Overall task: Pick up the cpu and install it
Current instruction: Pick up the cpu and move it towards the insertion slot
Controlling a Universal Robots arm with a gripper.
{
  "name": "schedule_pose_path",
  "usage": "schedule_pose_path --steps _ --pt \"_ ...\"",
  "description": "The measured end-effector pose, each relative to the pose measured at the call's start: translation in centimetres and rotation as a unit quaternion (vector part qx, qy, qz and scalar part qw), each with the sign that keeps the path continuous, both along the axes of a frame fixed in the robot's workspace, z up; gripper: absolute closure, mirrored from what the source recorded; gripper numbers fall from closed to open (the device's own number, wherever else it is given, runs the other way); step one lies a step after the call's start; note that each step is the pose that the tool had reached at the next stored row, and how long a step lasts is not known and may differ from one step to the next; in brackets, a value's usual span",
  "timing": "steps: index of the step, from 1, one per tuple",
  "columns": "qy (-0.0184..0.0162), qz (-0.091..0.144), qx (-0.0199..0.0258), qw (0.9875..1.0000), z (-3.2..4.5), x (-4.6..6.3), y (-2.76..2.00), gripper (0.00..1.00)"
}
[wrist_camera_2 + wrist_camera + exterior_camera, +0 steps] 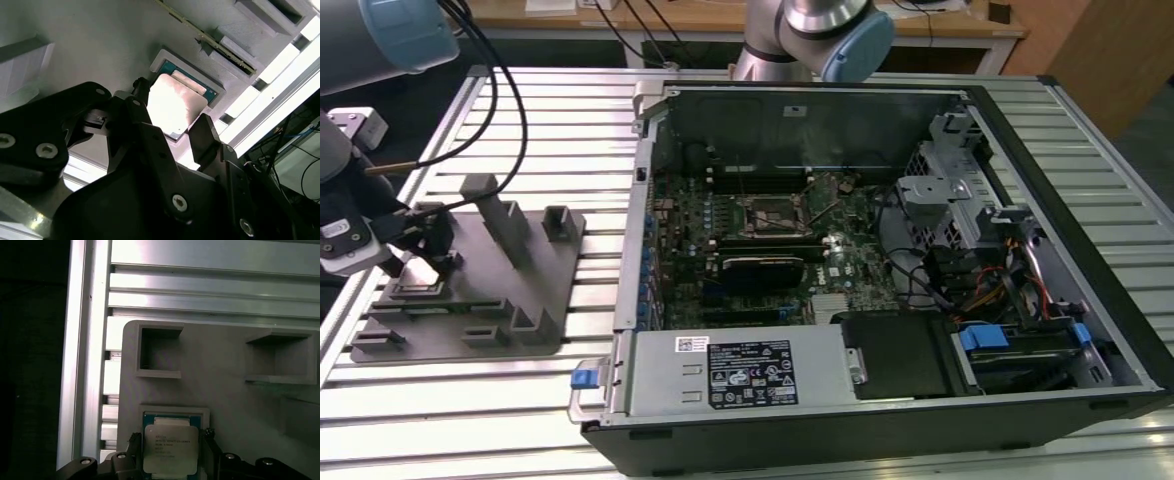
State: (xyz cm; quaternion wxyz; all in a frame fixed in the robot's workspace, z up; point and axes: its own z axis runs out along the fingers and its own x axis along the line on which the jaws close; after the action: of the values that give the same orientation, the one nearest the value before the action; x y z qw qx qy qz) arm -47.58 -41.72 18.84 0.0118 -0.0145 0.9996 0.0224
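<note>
Plainly, gripper: at the exterior view's left, over the grey tray; its black fingers are part open around two opposite edges of the cpu, not clamping it.
Cpu: flat in a square recess of the tray, silver top up, green board edge showing around it in both wrist views.
Cpu writing: several faint dark lines on the silver top, too small to make out.
Grey tray: on the slatted metal table; it carries upright posts and further square pockets.
Computer case: open, in the middle of the exterior view, well apart from the tray; inside lie the motherboard, its black-framed socket, cables and drive cages.
Power supply: at the case's lower edge, bearing a black-and-white label.
</note>
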Motion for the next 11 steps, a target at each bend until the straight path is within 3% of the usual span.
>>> schedule_pose_path --steps 11 --pt "-0.0001 0.000 0.0000 1.0000 -0.28 -0.01 0.00 0.41"
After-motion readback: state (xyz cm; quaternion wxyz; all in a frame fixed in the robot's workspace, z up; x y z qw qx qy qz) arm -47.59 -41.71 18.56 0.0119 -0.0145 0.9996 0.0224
